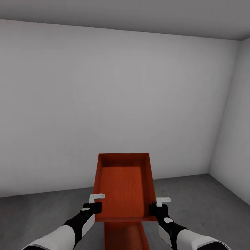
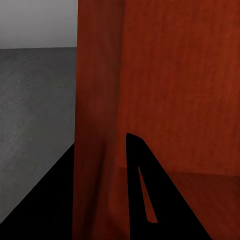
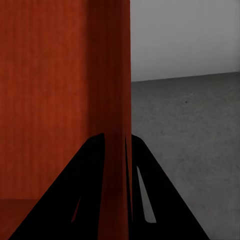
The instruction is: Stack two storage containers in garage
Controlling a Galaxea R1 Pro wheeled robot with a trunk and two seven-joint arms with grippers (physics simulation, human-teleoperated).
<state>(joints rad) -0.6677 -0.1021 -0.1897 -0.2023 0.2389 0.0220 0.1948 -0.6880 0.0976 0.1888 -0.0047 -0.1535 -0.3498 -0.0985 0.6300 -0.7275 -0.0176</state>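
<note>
In the head view I hold one red-orange storage container [image 1: 123,187] between both arms, open top towards me, empty. My left gripper [image 1: 93,207] is shut on its left wall near the near corner. My right gripper [image 1: 153,208] is shut on its right wall. The left wrist view shows that wall [image 2: 100,100] pinched between the black fingers [image 2: 142,200]. In the right wrist view the thin wall [image 3: 117,75] runs between the two fingers [image 3: 85,190]. The second storage container [image 1: 125,236] lies lower, just beneath the held one's near end, partly hidden by it.
This is the garage: plain white walls [image 1: 121,97] ahead and at the right, with a corner at the far right. The dark grey concrete floor [image 1: 208,201] stretches out on both sides of the containers.
</note>
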